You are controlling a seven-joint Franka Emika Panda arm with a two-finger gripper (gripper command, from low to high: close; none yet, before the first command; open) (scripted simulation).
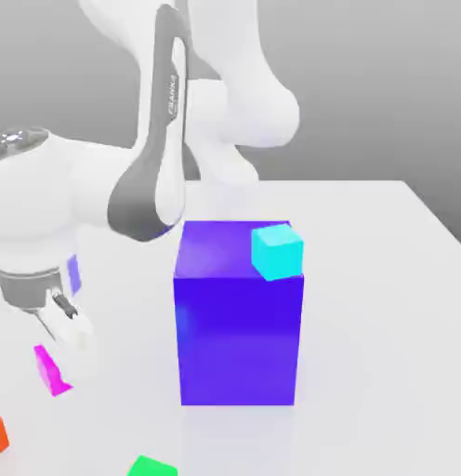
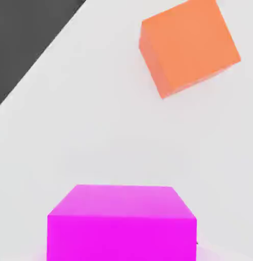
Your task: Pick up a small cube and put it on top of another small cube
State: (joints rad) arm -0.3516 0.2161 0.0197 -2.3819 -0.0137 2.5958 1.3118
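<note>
End effector (image 1: 72, 325) pressed together, magenta cube (image 1: 50, 369) just below.
Stiff, light (likely slick): pinch its flat opposite sides.

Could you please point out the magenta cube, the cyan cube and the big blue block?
magenta cube (image 2: 121, 224), hand view, front face.
cyan cube (image 1: 277, 251), exterior view, front face.
big blue block (image 1: 239, 339), exterior view, front face.

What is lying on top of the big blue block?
A small cyan cube sits on the big blue block, at its top corner toward the exterior view's right. The block face under the cube is covered.
</note>
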